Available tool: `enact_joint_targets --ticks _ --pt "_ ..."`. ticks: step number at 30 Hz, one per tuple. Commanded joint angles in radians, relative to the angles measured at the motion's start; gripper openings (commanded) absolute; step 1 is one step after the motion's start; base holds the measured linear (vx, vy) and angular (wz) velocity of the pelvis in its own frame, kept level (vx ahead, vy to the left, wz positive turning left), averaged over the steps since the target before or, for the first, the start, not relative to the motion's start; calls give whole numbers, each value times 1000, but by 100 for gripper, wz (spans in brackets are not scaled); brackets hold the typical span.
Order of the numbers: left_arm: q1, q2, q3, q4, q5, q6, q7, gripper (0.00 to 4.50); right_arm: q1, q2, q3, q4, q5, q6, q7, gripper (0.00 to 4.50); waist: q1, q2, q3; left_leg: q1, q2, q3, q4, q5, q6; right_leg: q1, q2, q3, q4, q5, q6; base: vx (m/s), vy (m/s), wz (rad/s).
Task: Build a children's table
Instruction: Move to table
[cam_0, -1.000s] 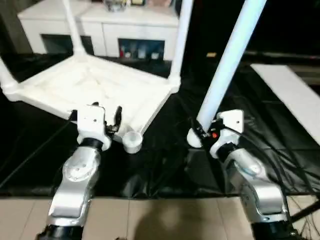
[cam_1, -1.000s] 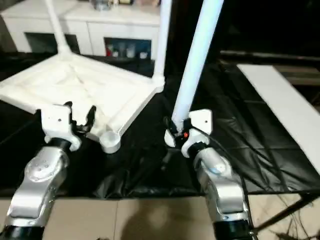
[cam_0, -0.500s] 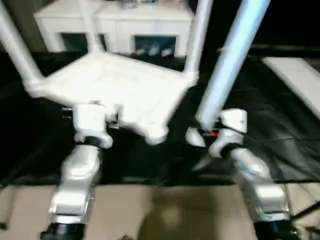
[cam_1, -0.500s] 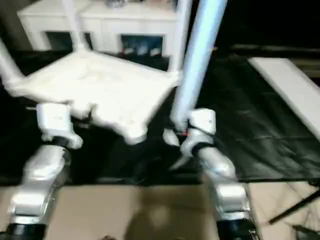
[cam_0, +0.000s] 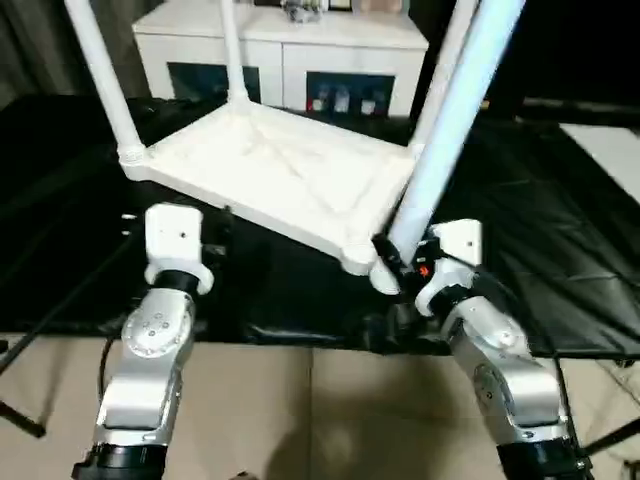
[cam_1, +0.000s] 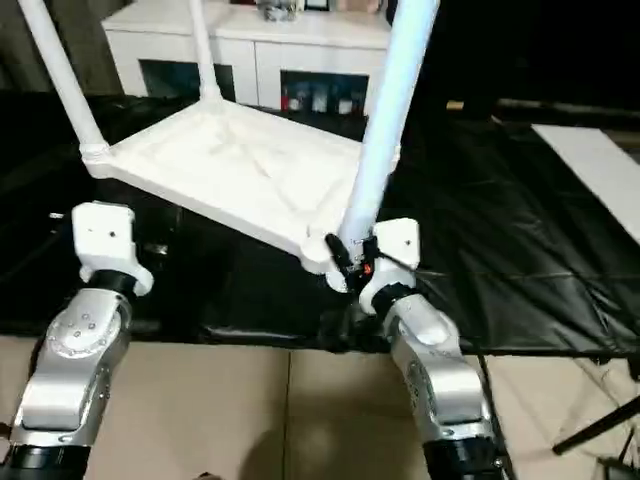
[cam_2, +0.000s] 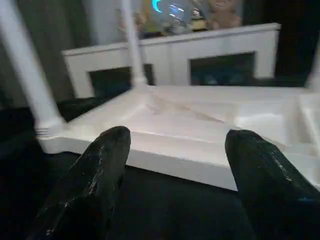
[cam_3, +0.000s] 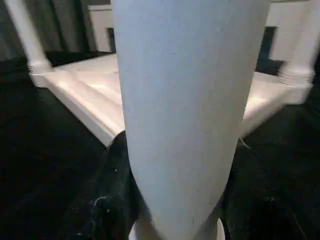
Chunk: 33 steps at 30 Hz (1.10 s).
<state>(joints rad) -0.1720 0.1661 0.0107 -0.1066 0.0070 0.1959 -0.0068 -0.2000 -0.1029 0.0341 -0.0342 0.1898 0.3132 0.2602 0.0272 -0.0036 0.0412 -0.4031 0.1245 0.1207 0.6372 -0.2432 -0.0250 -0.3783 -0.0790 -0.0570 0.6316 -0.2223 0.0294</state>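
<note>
The children's table lies upside down on the black sheet: a white ribbed tabletop with three white legs standing up from its corners. Its near corner socket is empty. My right gripper is shut on the fourth leg, gripping it near its lower end; the leg leans up and away, and its foot sits just right of that socket. In the right wrist view this leg sits between both fingers. My left gripper is open, empty, just short of the tabletop's near long edge.
A white cabinet with glass doors stands behind the tabletop. A flat white board lies at the right on the black sheet. Beige floor tiles run along the sheet's near edge.
The whole view has swung. Beyond that, the gap between the held leg's foot and the empty corner socket has closed. The left gripper no longer overlaps the tabletop's edge.
</note>
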Motion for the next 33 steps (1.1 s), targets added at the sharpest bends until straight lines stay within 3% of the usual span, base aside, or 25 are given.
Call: enact_joint_targets --ticks 1,2,4,5,6,7,9,10,12,13,15,16,17,18,21,22,23,25,26,28,29,30,31,32,33 --pt "-24 2 6 1 -9 18 -14 347 -14 2 -7 -14 2 -4 -2 186 18 -13 -52 -12 67 -30 -59 -81 3 25 -141 81 -141 -722 -24 5 -84 -19" --pt "-25 -3 14 2 -24 26 -22 347 -14 3 -7 -15 5 -2 -2 186 16 0 -51 -13 79 -28 -98 -89 -16 20 -91 48 -120 -548 -53 5 -84 -19" --pt "-26 -11 27 -1 -50 27 -35 347 -13 4 -5 -16 7 0 -2 186 9 13 -53 -3 92 -26 -115 -196 -33 16 -71 40 -103 -356 -107 5 -26 -8" --pt "-29 -16 33 -6 -59 35 -37 347 -13 4 -3 -18 7 2 0 186 4 13 -50 0 93 -25 -120 -284 -47 15 -66 38 -99 -324 -124 0 0 0" --pt "-29 -16 33 -6 -59 35 -37 347 -13 4 -3 -18 7 2 0 186 3 14 -51 8 94 -25 -121 -331 -55 15 -67 39 -98 -334 -130 0 0 0" --pt "-33 -15 31 -9 -51 33 -35 347 -14 2 4 -20 5 3 7 186 2 13 -44 32 93 -25 -123 -481 -62 13 -66 39 -112 -453 -123 0 0 0" --pt "-33 -15 29 -9 -49 34 -34 347 -14 1 6 -21 4 3 8 186 -1 13 -39 46 90 -23 -124 -540 -53 20 -63 32 -125 -544 -110 0 0 0" --pt "-33 -13 27 -8 -50 32 -37 347 -16 0 7 -19 3 1 10 186 -2 15 -37 66 87 -19 -125 -566 -36 23 -56 26 -142 -594 -105 52 5 -3" --pt "-33 -11 25 -6 -62 30 -48 347 -20 -6 15 -13 -11 -6 11 186 -6 18 -28 85 86 -15 -136 -577 -14 45 -46 17 -157 -606 -114 59 7 -3" --pt "-32 -10 23 -6 -62 28 -48 347 -21 -6 15 -10 -14 -8 11 186 -5 21 -25 91 88 -15 -139 -584 -14 47 -45 15 -160 -604 -117 71 16 -5" --pt "-32 -12 24 -6 -64 28 -52 347 -22 -3 12 -8 -12 -8 11 186 -8 20 -31 90 88 -12 -146 -538 -9 72 -48 20 -158 -540 -138 84 18 -5" --pt "-32 -12 23 -5 -61 26 -56 347 -25 -3 9 -7 -9 -8 13 186 -4 18 -42 79 85 0 -148 -429 21 95 -48 29 -148 -429 -178 114 19 -5" --pt "-32 -13 23 -4 -62 25 -58 347 -26 -4 10 -7 -9 -8 14 186 -4 18 -42 79 85 0 -148 -429 21 95 -48 29 -148 -429 -178 114 19 -5" --pt "-33 -13 22 -3 -61 24 -61 347 -27 -4 9 -7 -8 -8 15 186 -1 20 -50 83 82 12 -147 -324 57 106 -42 29 -137 -303 -223 109 16 0" --pt "-34 -11 17 -4 -55 23 -64 347 -29 -4 8 -7 -5 -5 16 186 0 22 -64 82 73 17 -135 -157 117 130 -35 24 -120 -132 -261 124 14 1" --pt "-34 -11 13 -5 -48 26 -62 347 -29 -8 11 -4 -9 -5 18 186 1 22 -73 86 63 14 -120 -24 183 135 -26 20 -99 5 -272 126 13 1" --pt "-34 -11 13 -5 -48 26 -62 347 -29 -8 11 -4 -9 -5 18 186 1 22 -73 86 63 14 -120 -24 183 135 -26 20 -99 5 -272 126 13 1" --pt "-34 -11 12 -5 -48 25 -62 347 -29 -11 13 -3 -12 -6 19 186 -4 23 -79 110 65 -1 -102 128 300 119 -12 8 -70 105 -263 130 6 5" --pt "-33 -15 14 -4 -52 29 -62 347 -30 -11 13 -2 -13 -9 20 186 -9 23 -80 132 72 -15 -93 199 362 98 -8 3 -52 122 -250 127 2 6" --pt "-33 -16 15 -2 -56 31 -67 347 -30 -12 15 -2 -16 -12 20 186 -10 13 -76 138 72 -24 -73 263 428 85 -13 12 -36 144 -226 102 -15 7" --pt "-33 -17 15 -1 -56 30 -67 347 -30 -11 15 -2 -16 -12 20 186 -6 10 -74 124 61 -17 -65 268 428 95 -19 19 -38 154 -230 93 -20 7" --pt "-34 -18 15 0 -56 29 -68 347 -30 -11 15 -1 -15 -11 21 186 8 -4 -69 65 13 11 -43 228 388 150 -21 48 -53 200 -239 74 -21 11" --pt "-34 -20 16 0 -55 28 -69 347 -30 -11 16 0 -16 -11 21 186 25 4 -66 38 17 15 -41 168 326 172 -37 67 -65 199 -259 62 -22 18" --pt "-35 -21 16 1 -55 27 -69 347 -30 -13 16 0 -17 -11 22 186 23 6 -66 47 25 12 -47 150 276 175 -17 63 -61 200 -266 62 -22 18" --pt "-35 -21 16 2 -54 26 -70 347 -29 -14 17 1 -16 -8 23 186 23 11 -70 64 31 7 -52 162 264 169 -3 55 -52 215 -259 63 -30 22"
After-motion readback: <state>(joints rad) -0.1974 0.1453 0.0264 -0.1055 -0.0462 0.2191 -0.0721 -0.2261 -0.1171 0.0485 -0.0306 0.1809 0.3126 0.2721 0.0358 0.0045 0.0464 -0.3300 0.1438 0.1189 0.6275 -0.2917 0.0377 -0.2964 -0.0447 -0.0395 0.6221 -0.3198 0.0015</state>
